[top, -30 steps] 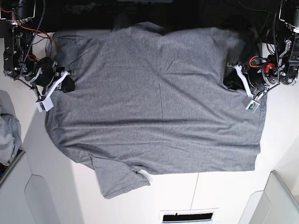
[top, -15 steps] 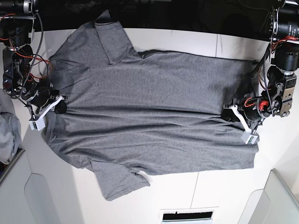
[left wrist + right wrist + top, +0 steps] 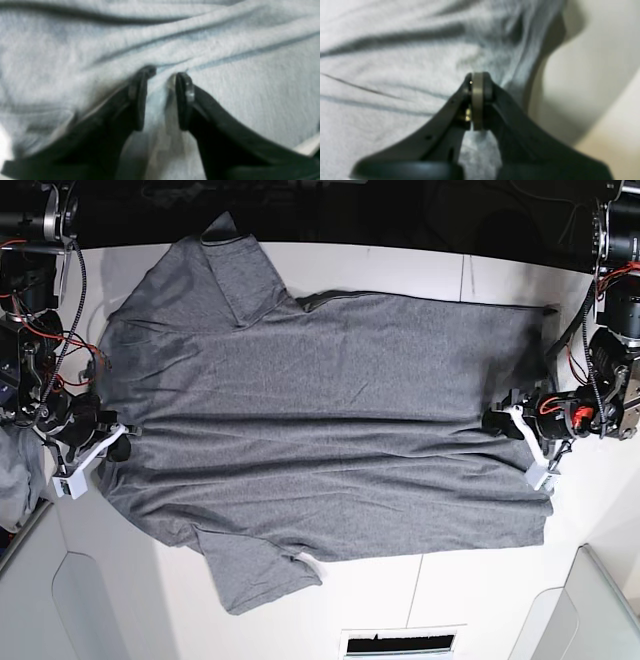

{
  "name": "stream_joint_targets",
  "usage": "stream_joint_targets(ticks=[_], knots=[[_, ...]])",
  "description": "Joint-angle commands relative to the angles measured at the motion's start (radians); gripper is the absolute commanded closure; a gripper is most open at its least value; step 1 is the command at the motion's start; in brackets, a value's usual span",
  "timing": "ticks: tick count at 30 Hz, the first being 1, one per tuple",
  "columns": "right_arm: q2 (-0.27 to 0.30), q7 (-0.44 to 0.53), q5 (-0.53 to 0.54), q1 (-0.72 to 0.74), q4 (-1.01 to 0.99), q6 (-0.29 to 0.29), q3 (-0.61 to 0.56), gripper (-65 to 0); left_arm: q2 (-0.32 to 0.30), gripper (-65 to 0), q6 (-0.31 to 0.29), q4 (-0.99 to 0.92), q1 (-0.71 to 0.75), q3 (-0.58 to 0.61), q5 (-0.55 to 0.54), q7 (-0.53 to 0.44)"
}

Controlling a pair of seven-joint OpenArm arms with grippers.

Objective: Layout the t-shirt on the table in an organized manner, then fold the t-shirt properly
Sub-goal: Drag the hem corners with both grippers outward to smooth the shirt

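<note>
A: As viewed from the base camera, where does the t-shirt (image 3: 340, 420) lie?

B: It is spread flat on the white worktop (image 3: 480, 580), covering most of its width. One sleeve points toward the top edge of the view at upper left, the other toward the bottom edge at lower left. The straight hem runs along the right side. Shallow creases cross the body from left to right.

A: State of the right claw (image 3: 477, 82)?

B: Pressed together. In the right wrist view the two pads meet with no gap, and grey fabric bunches at and below the tips, so the claw is pinching the t-shirt near its edge. Bare worktop shows to the right of that edge. In the base view this claw (image 3: 118, 442) sits at the left border of the garment.

A: State of the left claw (image 3: 163, 75)?

B: Its fingers stand apart with a clear gap. A ridge of fabric rises between them; the picture is too blurred to tell whether the pads touch it. In the base view this claw (image 3: 497, 422) sits at the right side of the garment, near the hem.

A: Anything else on the surface?

B: A lighter grey heap of cloth (image 3: 15, 480) lies at the far left edge, just beyond the right arm, apart from the t-shirt.
</note>
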Motion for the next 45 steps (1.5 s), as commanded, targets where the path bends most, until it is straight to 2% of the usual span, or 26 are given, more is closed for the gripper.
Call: stream_joint_targets(ticks=[1, 5, 10, 12, 17, 23, 26, 33, 45], knots=[[0.018, 0.002, 0.025, 0.011, 0.047, 0.005, 0.016, 0.0, -0.042, -22.9, -0.012, 0.053, -0.027, -0.005, -0.051, -0.005], [0.018, -0.12, 0.126, -0.057, 0.181, 0.02, 0.041, 0.0, -0.135, -22.9, -0.073, 0.172, 0.035, -0.005, -0.182, 0.076], [0.017, -0.209, 0.242, -0.167, 0.295, 0.05, 0.042, 0.0, -0.21, -22.8, -0.073, 0.271, 0.167, -0.005, -0.368, 0.163], [0.017, -0.207, 0.257, -0.21, 0.309, 0.058, 0.042, 0.0, -0.211, -22.8, -0.073, 0.297, 0.224, -0.005, -0.383, 0.152], [0.016, -0.191, 0.261, -0.298, 0.311, 0.057, 0.042, 0.0, -0.153, -22.8, -0.073, 0.297, 0.309, -0.005, -0.233, 0.023], [0.013, -0.112, 0.118, -0.315, 0.255, 0.046, 0.038, 0.0, -0.049, -22.8, -0.073, 0.258, 0.329, -0.005, -0.039, -0.039], [0.018, -0.075, 0.082, -0.286, 0.185, 0.031, 0.038, 0.0, -0.037, -22.8, -0.073, 0.233, 0.328, -0.005, -0.018, -0.06], [0.02, -0.062, 0.08, -0.176, 0.041, 0.031, 0.038, 0.0, -0.072, -22.8, -0.073, 0.234, 0.297, -0.005, -0.018, -0.057], [0.02, -0.061, 0.079, -0.104, 0.038, 0.031, 0.038, 0.0, -0.216, -22.8, -0.073, 0.234, 0.304, -0.005, -0.037, -0.032]])
